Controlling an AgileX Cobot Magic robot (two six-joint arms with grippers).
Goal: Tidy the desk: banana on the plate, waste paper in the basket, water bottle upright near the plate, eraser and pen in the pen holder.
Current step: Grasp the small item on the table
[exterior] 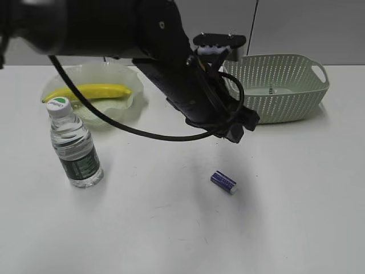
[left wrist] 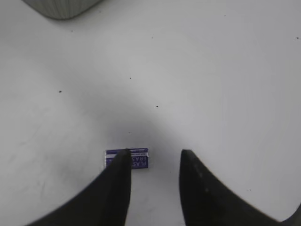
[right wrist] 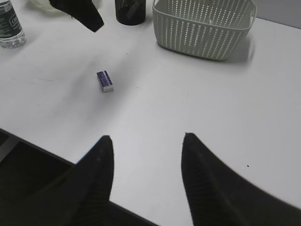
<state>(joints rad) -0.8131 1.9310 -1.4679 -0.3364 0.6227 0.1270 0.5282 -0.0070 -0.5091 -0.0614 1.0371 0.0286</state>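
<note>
On the white desk [exterior: 171, 228], the green basket [exterior: 279, 85] sits at the back right. By the plate [exterior: 134, 80] holding the banana [exterior: 91, 91], the water bottle [exterior: 74, 151] stands upright. Above the little eraser [exterior: 223, 182], the left gripper [left wrist: 153, 162] hangs with its claw spread and empty. Away from it, the right gripper [right wrist: 148, 146] is spread too, holding nothing.

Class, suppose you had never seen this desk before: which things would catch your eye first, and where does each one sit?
First the big black left arm sweeping across the middle, its open tool hanging above a small purple eraser alone on the white desk. Next, the yellow banana lying in the pale green plate at back left, with the water bottle upright in front of it. The sage basket sits back right.
</note>
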